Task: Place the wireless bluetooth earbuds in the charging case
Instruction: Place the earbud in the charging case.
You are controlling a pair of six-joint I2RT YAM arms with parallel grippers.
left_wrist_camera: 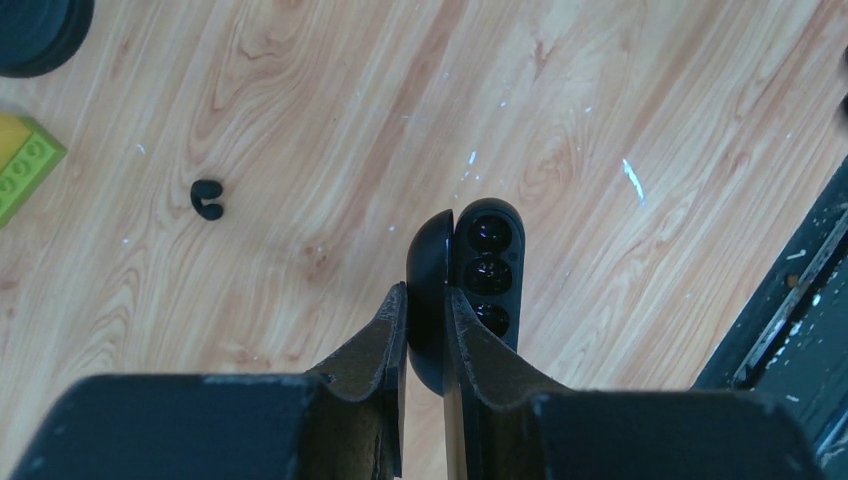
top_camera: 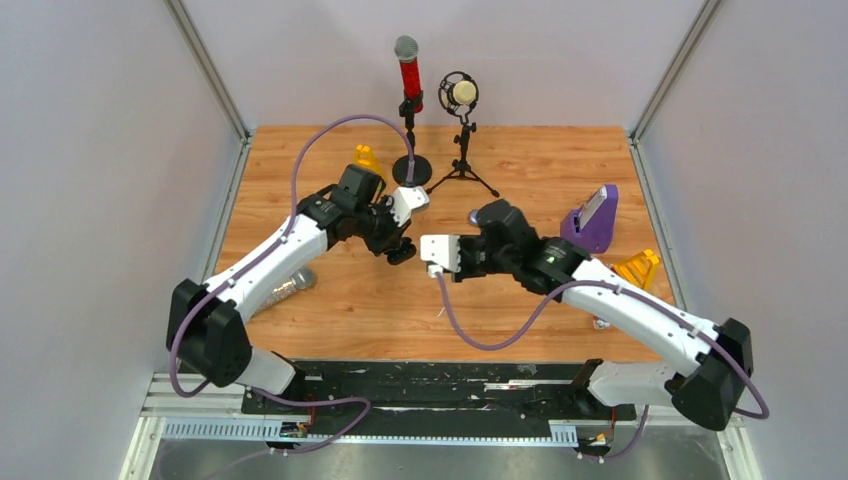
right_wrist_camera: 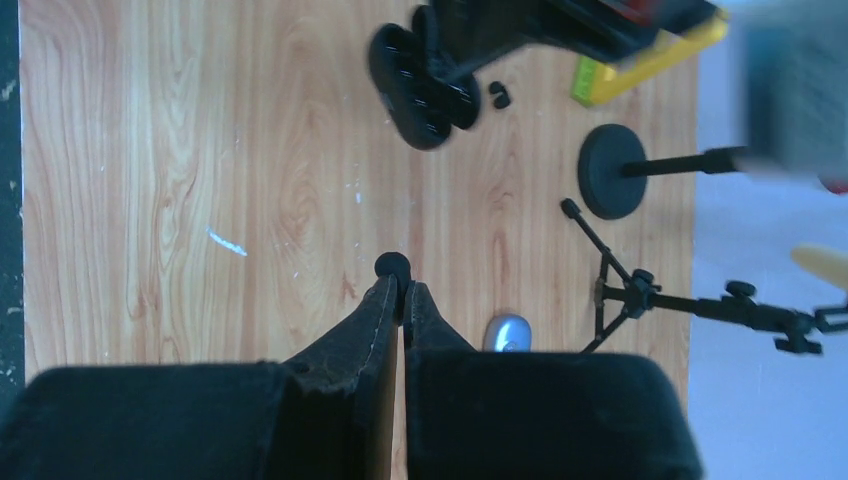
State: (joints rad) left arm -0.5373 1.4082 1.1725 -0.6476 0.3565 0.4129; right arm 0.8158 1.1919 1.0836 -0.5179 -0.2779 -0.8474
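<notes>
The black charging case [left_wrist_camera: 487, 262] hangs open above the wood with its round sockets showing, and my left gripper [left_wrist_camera: 425, 296] is shut on its lid. In the right wrist view the same case [right_wrist_camera: 418, 88] sits ahead of my right gripper [right_wrist_camera: 402, 286], which is shut on a small black earbud [right_wrist_camera: 392, 265] at its fingertips. Another black earbud [left_wrist_camera: 207, 198] lies loose on the table left of the case. A shiny silvery oval thing rests on the wood just right of my right fingers. In the top view both grippers meet mid-table, by the case [top_camera: 402, 250].
A red microphone [top_camera: 409, 75] on a round base [right_wrist_camera: 610, 184] and a round microphone on a tripod [top_camera: 461, 95] stand at the back. A purple stand [top_camera: 592, 220] and yellow pieces [top_camera: 638, 268] are at the right. A green-yellow brick [left_wrist_camera: 24, 160] lies left.
</notes>
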